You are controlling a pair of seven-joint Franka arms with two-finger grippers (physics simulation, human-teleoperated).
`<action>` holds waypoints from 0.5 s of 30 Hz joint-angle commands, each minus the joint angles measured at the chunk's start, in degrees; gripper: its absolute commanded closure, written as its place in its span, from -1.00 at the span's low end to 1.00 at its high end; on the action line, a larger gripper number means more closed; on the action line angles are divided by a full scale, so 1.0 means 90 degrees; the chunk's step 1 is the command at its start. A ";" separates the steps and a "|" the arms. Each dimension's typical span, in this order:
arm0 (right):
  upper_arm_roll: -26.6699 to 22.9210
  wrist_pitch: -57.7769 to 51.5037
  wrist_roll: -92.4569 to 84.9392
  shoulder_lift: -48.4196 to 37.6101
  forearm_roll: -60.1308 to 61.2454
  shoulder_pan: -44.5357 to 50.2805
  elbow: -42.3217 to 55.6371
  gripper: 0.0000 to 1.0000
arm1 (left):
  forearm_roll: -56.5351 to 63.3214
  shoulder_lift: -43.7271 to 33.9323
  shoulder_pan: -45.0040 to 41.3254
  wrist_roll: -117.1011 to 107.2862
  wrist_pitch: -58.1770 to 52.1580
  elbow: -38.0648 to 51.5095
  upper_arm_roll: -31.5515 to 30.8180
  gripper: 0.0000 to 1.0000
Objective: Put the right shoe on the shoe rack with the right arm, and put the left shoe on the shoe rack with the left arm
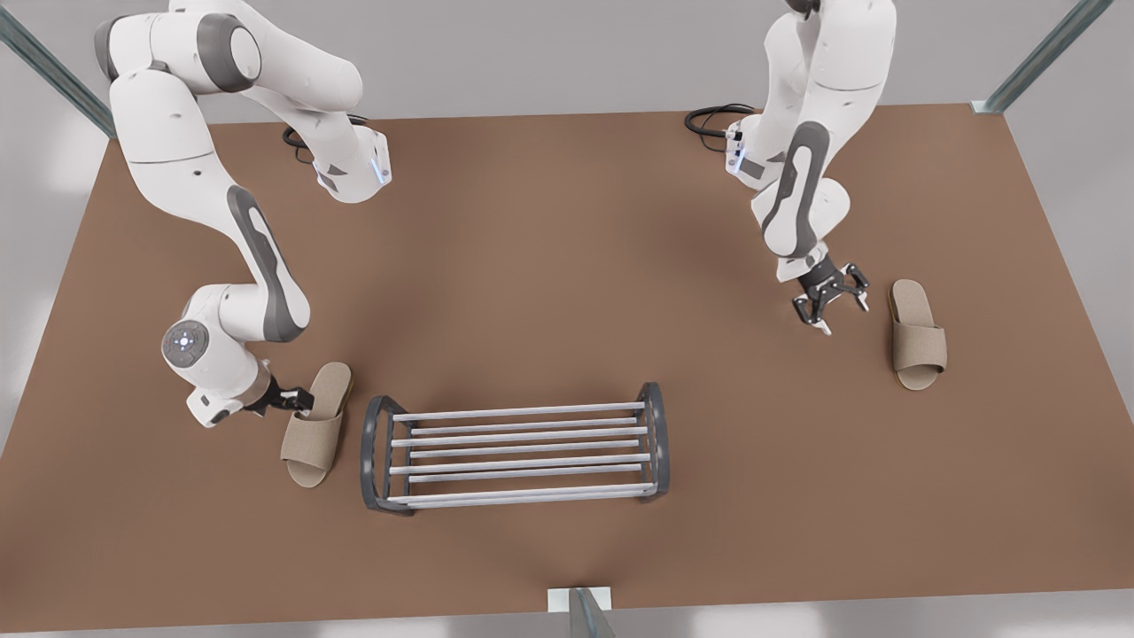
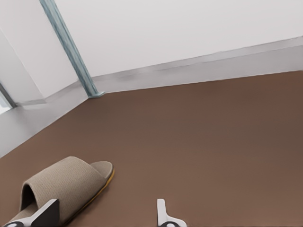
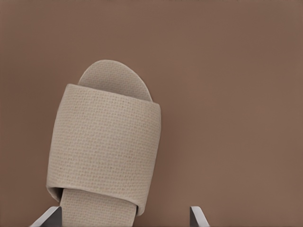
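My right gripper [image 1: 301, 400] is spread over one slipper [image 1: 317, 424]; my left gripper [image 1: 831, 301] hangs open beside the other slipper [image 1: 917, 334].

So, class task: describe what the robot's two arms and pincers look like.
Both arms: glossy white rounded segments with dark grey bands. A black cable loops by each. Small blue lights glow on them. The left pincer, at the front view's right, and the right pincer, at its left, are black with pale fingertips.
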 commanded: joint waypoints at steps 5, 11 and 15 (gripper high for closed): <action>-0.0001 0.0416 -0.0302 0.0090 -0.0004 -0.0142 0.0003 -1.00 | 0.2553 -0.0037 0.1107 -0.2701 0.0836 -0.0002 0.0777 -1.00; -0.0001 0.0407 -0.0478 0.0080 0.0006 -0.0279 -0.0143 -1.00 | 0.3071 -0.0008 0.1781 -0.2818 0.0865 0.0164 0.0709 -1.00; 0.0009 0.0338 -0.0478 0.0002 0.0006 -0.0279 -0.0329 -1.00 | 0.3091 0.0452 0.3635 -0.3131 0.0924 0.0554 -0.1321 -1.00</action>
